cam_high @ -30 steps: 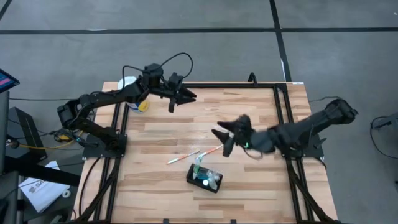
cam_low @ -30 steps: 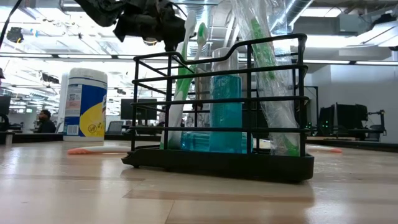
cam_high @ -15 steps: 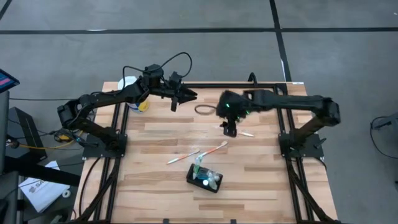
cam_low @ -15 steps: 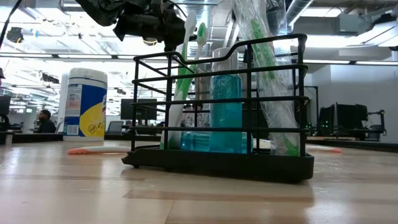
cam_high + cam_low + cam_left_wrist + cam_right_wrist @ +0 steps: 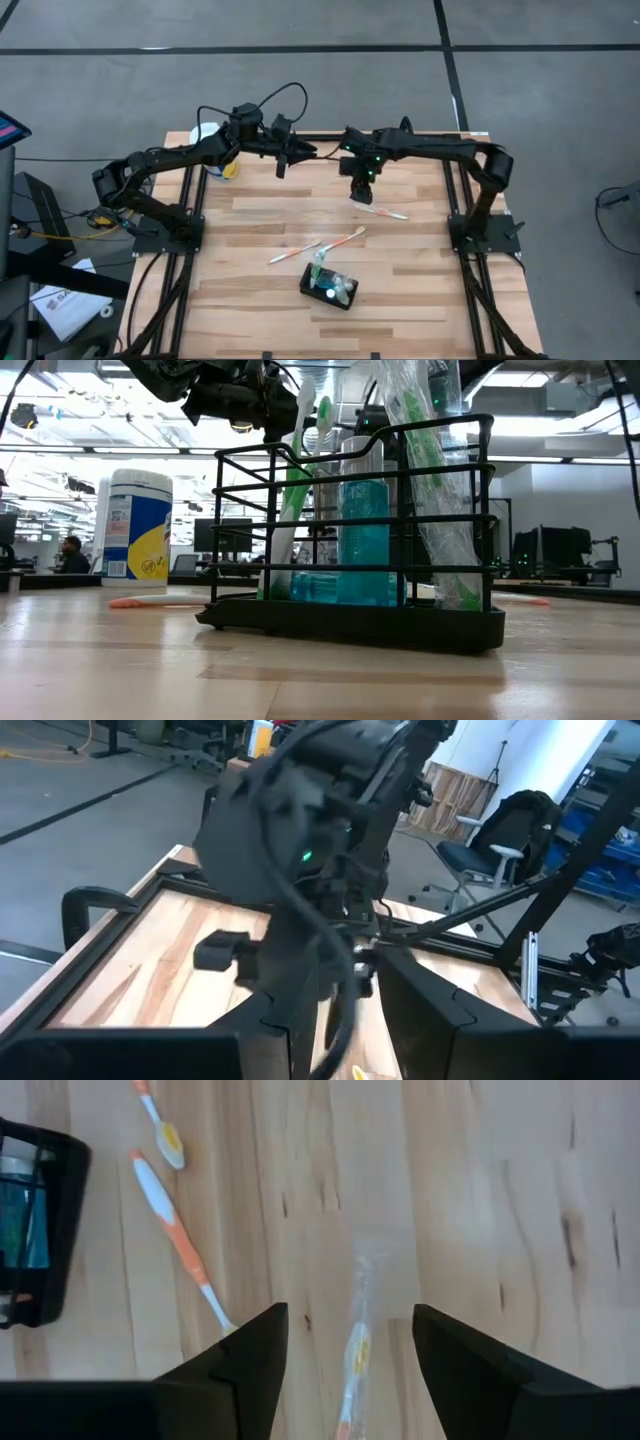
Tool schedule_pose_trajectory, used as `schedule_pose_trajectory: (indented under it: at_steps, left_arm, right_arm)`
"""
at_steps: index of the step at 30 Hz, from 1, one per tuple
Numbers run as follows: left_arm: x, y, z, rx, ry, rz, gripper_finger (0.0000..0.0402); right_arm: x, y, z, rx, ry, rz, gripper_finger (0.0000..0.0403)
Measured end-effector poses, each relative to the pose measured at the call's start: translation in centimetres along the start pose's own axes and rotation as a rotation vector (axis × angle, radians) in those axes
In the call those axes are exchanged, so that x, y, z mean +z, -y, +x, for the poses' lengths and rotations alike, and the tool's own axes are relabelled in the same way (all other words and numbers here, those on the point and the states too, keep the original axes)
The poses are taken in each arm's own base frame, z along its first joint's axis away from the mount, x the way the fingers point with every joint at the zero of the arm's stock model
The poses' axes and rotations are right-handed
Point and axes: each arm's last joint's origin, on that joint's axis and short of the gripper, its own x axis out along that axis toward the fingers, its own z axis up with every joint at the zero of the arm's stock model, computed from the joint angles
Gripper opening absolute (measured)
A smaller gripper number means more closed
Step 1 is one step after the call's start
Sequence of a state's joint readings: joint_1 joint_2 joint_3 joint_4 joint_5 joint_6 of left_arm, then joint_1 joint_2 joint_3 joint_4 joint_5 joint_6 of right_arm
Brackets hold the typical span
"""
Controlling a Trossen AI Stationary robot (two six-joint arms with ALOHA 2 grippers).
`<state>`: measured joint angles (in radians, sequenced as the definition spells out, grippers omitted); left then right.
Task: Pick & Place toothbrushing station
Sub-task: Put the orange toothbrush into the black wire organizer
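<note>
The right claw [image 5: 362, 192] is hanging over the far middle of the table [image 5: 420, 260], fingers spread wide and gripping nothing. In the right wrist view a toothbrush in a clear wrapper [image 5: 355, 1350] is lying directly beneath the gap between the fingers, apart from both of them. Two loose orange-and-white toothbrushes [image 5: 180, 1250] are lying off to one side of that claw, and the edge of the black toothbrush holder [image 5: 40, 1230] is showing beyond them.

The holder [image 5: 329, 286] is standing at the near middle of the table, well apart from the right claw, already carrying green brushes and a teal bottle [image 5: 362, 540].

The left claw [image 5: 287, 160] is hovering at the far edge, close beside the right claw. Its fingers are parted and are gripping nothing. The right arm is filling most of the left wrist view, so the two arms are working at very close quarters.

Risks, as judged:
- Collision between the arms, if either swings toward the other.
- The wrapper is slippery and flat on the wood; the fingers may be closing on film alone, or sliding off.
- A descent slightly off line would be pushing the wrapped brush aside.
- The canister [image 5: 212, 150] beside the left arm could be knocked over.
</note>
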<state>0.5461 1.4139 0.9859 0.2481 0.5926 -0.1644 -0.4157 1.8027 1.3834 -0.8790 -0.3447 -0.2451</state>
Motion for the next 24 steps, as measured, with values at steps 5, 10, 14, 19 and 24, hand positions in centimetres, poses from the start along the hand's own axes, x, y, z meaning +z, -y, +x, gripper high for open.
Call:
schedule_pose_trajectory:
  at_steps: [5, 10, 14, 19, 24]
  left_arm:
    - [0.0, 0.0, 0.0, -0.001, 0.001, 0.004, 0.0101]
    - [0.0, 0.0, 0.0, -0.001, 0.002, 0.036, 0.0101]
    - [0.0, 0.0, 0.0, -0.002, 0.002, 0.055, 0.0101]
    - [0.1, -0.1, -0.1, 0.003, 0.004, 0.056, 0.0101]
    - [0.1, -0.3, -0.2, 0.009, 0.006, 0.055, 0.0101]
  right_arm:
    - [-0.2, 1.1, 1.7, 0.054, -0.035, 0.043, 0.0205]
    - [0.0, 1.3, 2.1, 0.054, -0.024, 0.064, 0.0204]
    - [0.4, 1.4, 2.1, 0.046, 0.011, 0.070, 0.0203]
    - [0.0, 1.6, 3.0, 0.047, 0.034, 0.120, 0.0202]
    - [-1.4, 1.5, 4.3, 0.054, -0.009, 0.162, 0.0195]
